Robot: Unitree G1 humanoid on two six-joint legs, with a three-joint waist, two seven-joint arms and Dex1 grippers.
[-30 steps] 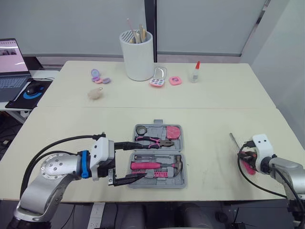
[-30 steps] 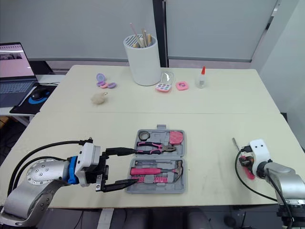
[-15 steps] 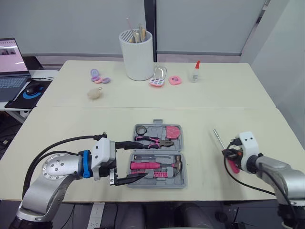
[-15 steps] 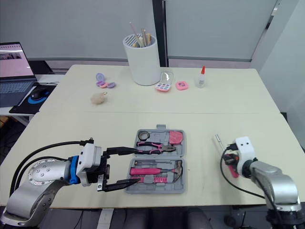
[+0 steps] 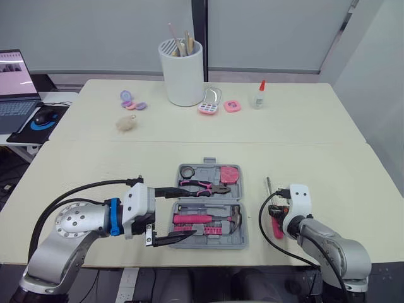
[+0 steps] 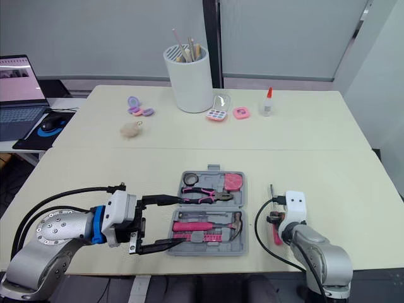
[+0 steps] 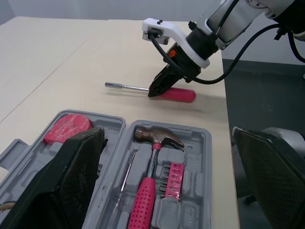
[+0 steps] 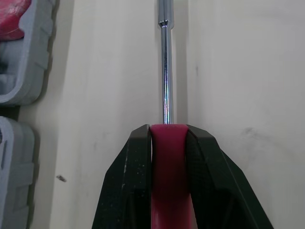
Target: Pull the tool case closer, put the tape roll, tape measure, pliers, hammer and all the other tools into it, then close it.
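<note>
The grey tool case (image 5: 235, 241) lies open near the table's front edge. In it are the black tape roll (image 5: 187, 172), pink tape measure (image 5: 228, 173), pliers (image 5: 201, 186) and pink-handled hammer (image 5: 205, 219). My left gripper (image 5: 184, 211) is open, held above the case's left end. To the right of the case, my right gripper (image 5: 278, 218) is shut on the pink handle of a screwdriver (image 8: 167, 157). Its steel shaft (image 8: 164, 71) points away from me, low over the table and alongside the case wall (image 8: 14, 95).
On the far table stand a white brush holder (image 5: 182, 72), a glue bottle (image 5: 259, 95), pink compacts (image 5: 209, 104), purple pieces (image 5: 129, 101) and a fluffy ball (image 5: 126, 124). A laptop (image 5: 14, 82) and a mouse (image 5: 43, 118) sit on a side desk at the left.
My right gripper has carried the screwdriver leftward from near the table's right edge to just beside the case. The left gripper has stayed at the case's left end.
</note>
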